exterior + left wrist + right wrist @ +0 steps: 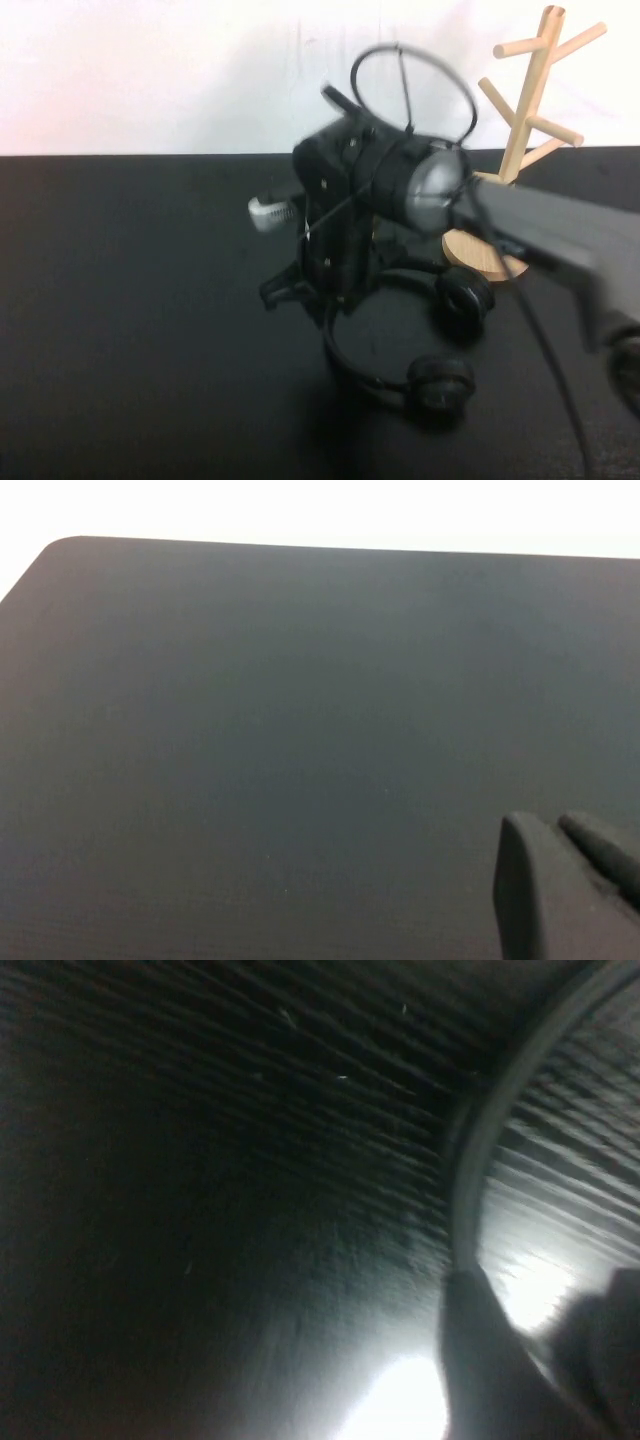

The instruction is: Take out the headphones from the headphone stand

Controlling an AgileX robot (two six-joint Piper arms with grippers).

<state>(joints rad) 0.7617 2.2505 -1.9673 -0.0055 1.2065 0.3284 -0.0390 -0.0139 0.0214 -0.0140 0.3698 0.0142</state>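
The black headphones [440, 385] lie flat on the black table, headband [340, 352] towards the middle and both ear cups to the right. The wooden headphone stand [530, 100] is upright at the back right with bare pegs, its round base [480, 262] just behind the headphones. My right gripper [335, 300] points down at the headband's left end. In the right wrist view the thin curved headband [470, 1160] runs in between its fingers [480, 1360], which stand apart with bright table between them; the gripper [530, 1300] is open. My left gripper [555, 830] is shut and empty over bare table, out of the high view.
The black table [130, 330] stretches left and forward of the headphones. A white wall [150, 70] runs behind its far edge. The right arm's grey link [560, 235] crosses in front of the stand's base, with a cable loop [410, 90] above the wrist.
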